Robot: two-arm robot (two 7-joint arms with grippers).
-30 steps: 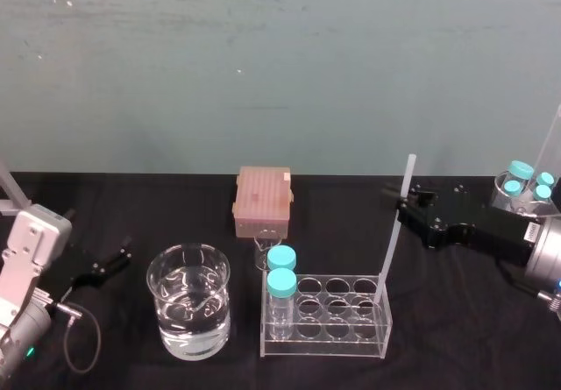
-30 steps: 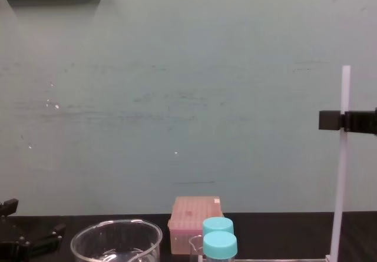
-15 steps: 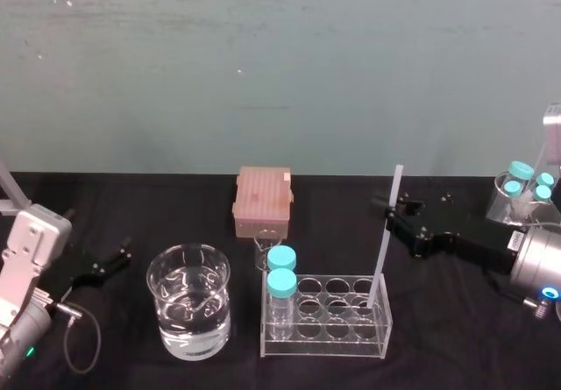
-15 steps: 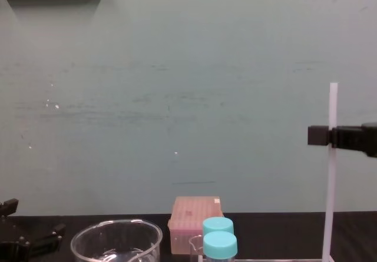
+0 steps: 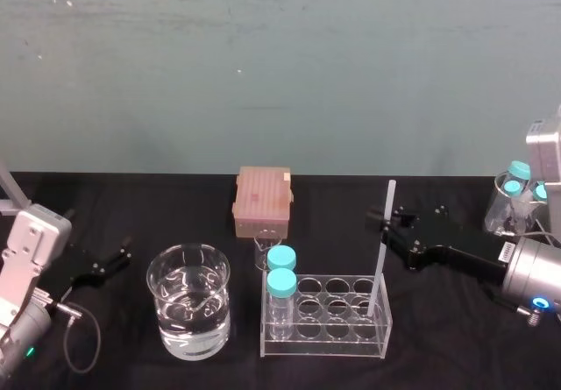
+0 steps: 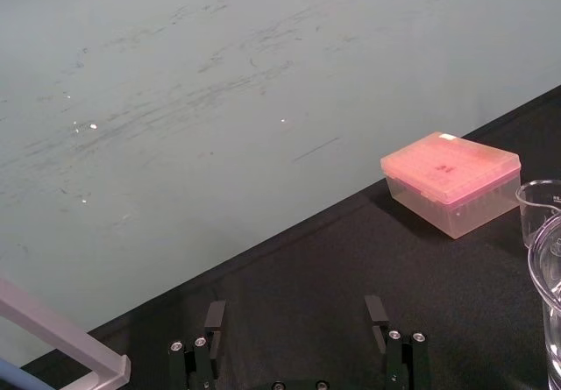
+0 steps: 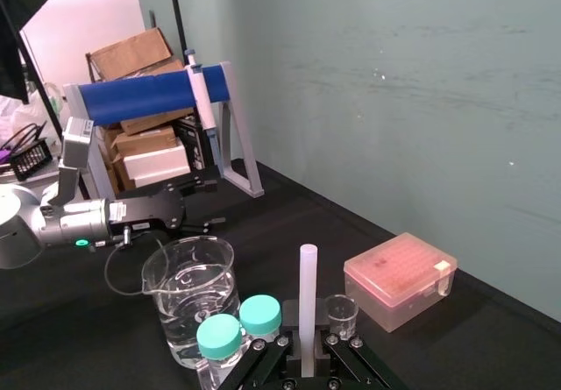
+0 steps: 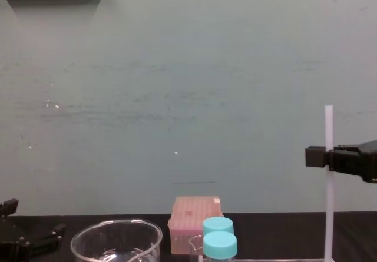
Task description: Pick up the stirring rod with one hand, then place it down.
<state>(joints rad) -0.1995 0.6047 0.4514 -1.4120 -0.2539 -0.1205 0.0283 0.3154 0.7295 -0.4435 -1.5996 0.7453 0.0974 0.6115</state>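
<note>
The stirring rod (image 5: 382, 250) is a thin white translucent stick standing nearly upright, its lower end down inside the right end of the clear tube rack (image 5: 324, 342). My right gripper (image 5: 387, 219) reaches in from the right and is shut on the rod's upper part. The chest view shows the rod (image 8: 328, 185) with the right gripper (image 8: 326, 156) clamped across it. In the right wrist view the rod (image 7: 308, 294) rises from between the right gripper's (image 7: 307, 355) jaws. My left gripper (image 5: 110, 263) rests open and empty at the far left, also seen as the left gripper (image 6: 295, 315).
Two blue-capped vials (image 5: 280, 272) stand in the rack's left end. A beaker of water (image 5: 188, 311) sits left of the rack, a pink tip box (image 5: 262, 200) and a tiny beaker (image 5: 263, 251) behind it. A jar of blue-capped vials (image 5: 515, 199) stands far right.
My right gripper has come down and a little leftward with the rod, lowering its bottom end deeper into the rack. The left arm has stayed still.
</note>
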